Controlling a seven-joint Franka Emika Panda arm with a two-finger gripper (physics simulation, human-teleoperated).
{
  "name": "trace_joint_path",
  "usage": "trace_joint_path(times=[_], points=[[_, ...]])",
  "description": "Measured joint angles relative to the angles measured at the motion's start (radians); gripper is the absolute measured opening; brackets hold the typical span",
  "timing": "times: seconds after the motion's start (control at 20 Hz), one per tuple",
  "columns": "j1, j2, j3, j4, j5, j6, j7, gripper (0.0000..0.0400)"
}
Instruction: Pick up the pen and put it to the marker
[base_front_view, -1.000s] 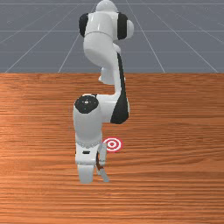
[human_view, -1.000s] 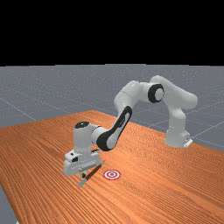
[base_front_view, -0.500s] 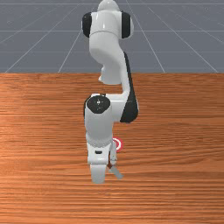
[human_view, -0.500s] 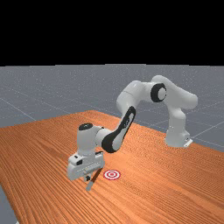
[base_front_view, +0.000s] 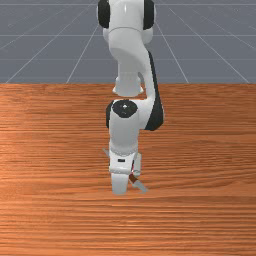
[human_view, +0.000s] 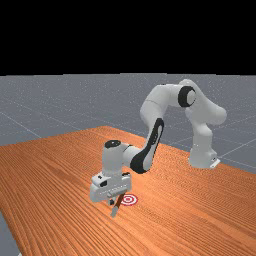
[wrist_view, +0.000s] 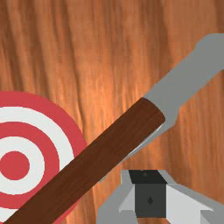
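Note:
In the far view my gripper (human_view: 112, 201) points down, left of the red and white target (human_view: 131, 200). The pen (human_view: 114, 211), a brown shaft with grey ends, hangs slanted from it and crosses the target's left edge. In the front view the pen's brown and grey end (base_front_view: 141, 187) sticks out from the hand toward the picture's right; the hand covers most of the target. In the wrist view the brown shaft (wrist_view: 87, 168) runs diagonally past my gripper (wrist_view: 149, 177), over part of the target (wrist_view: 15, 165). The pen travels with the hand, gripped; its far finger is hidden.
Orange-brown tabletop (human_view: 185, 215) surrounds the hand and the target. The arm's base (human_view: 202, 155) stands at the table's far side, at the far view's right.
My hand and the pen have moved together to the right in both outside views and, in the front view, back toward the arm's base. The hand now hides the target in the front view.

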Motion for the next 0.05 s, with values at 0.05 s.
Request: trace_joint_path(times=[0.05], points=[[0.025, 0.001, -0.01, 0.002, 0.01, -0.004, 0.063, 0.0]])
